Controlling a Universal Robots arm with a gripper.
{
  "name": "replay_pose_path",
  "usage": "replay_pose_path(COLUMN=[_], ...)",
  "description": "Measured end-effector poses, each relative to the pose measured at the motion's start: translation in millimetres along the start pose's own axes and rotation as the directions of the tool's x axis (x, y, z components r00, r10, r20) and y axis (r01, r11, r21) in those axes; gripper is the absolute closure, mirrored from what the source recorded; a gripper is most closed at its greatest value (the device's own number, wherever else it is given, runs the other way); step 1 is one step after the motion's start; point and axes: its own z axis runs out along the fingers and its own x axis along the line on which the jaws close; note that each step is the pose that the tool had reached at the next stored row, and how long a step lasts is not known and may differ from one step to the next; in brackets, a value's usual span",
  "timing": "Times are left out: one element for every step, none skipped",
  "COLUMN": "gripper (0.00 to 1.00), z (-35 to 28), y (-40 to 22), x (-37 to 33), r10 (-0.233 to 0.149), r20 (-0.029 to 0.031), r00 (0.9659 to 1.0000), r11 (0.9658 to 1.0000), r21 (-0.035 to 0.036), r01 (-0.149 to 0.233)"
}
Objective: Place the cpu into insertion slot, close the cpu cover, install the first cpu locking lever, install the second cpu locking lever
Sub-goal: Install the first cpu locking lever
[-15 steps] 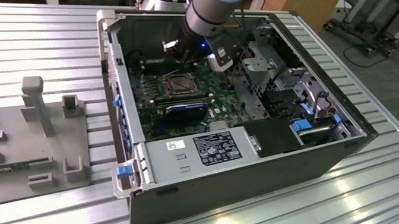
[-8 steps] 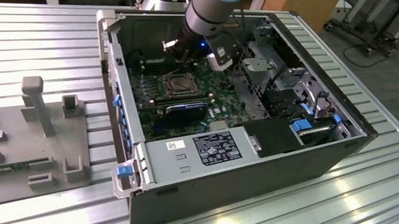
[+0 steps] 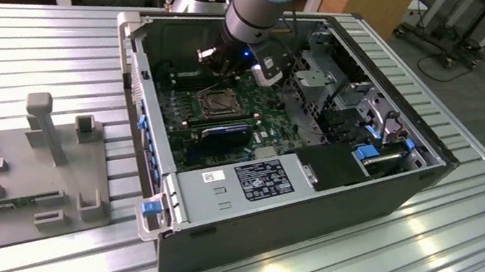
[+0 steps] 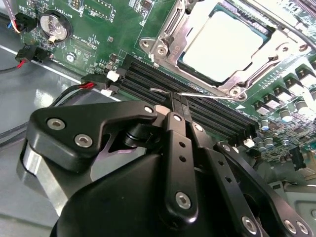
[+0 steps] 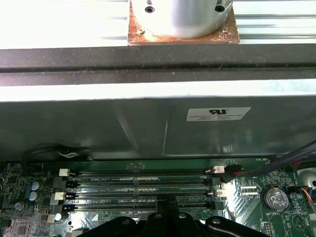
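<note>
You are looking at a ribbed metal table (image 3: 460,236) with wooden desks behind it, and an open computer case (image 3: 312,191) lying on its side in the middle. Take the motherboard's long black memory slots (image 4: 197,101) as your landmark. Just beyond them in the second wrist view sits the insertion slot (image 4: 163,49), with the cpu (image 4: 224,47) lying flat inside it and the cpu cover (image 4: 247,81) down around the chip's edges. A thin locking lever (image 4: 197,94) runs between the socket and the memory slots. Your gripper (image 4: 177,98) hangs right over the memory slots, jaws pressed together with nothing between them. A grey fixture tray (image 3: 22,174) lies on the table beside the case.
</note>
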Motion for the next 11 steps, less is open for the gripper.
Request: replay_pose_path(gripper=[0.89, 0.89, 0.89, 0.89, 0.89, 0.89, 0.89, 0.89, 0.89, 0.89, 0.89], z=[0.3, 0.7, 1.2, 1.7, 2.3, 2.8, 3.1, 3.3, 3.6, 3.9, 4.2], y=[-0.1, -0.3, -0.5, -0.7, -0.9, -1.2, -1.3, -1.3, -1.4, -1.5, -1.5], x=[0.0, 0.0, 0.0, 0.0, 0.0, 0.0, 0.0, 0.0, 0.0, 0.0, 0.0], r10=[0.000, 0.000, 0.000, -0.001, -0.001, -0.001, -0.002, -0.002, -0.002, -0.003, -0.003], r20=[0.0003, 0.0007, 0.0012, 0.0018, 0.0024, 0.0031, 0.0040, 0.0052, 0.0065, 0.0080, 0.0096], r00=[1.0000, 1.0000, 1.0000, 1.0000, 1.0000, 1.0000, 1.0000, 1.0000, 1.0000, 1.0000, 0.9999], r11=[1.0000, 1.0000, 1.0000, 1.0000, 1.0000, 1.0000, 1.0000, 1.0000, 1.0000, 1.0000, 1.0000], r21=[0.0000, 0.0000, 0.0001, 0.0001, 0.0002, 0.0002, 0.0009, 0.0025, 0.0041, 0.0061, 0.0084], r01=[0.000, 0.000, 0.000, 0.001, 0.001, 0.001, 0.002, 0.002, 0.002, 0.003, 0.003])
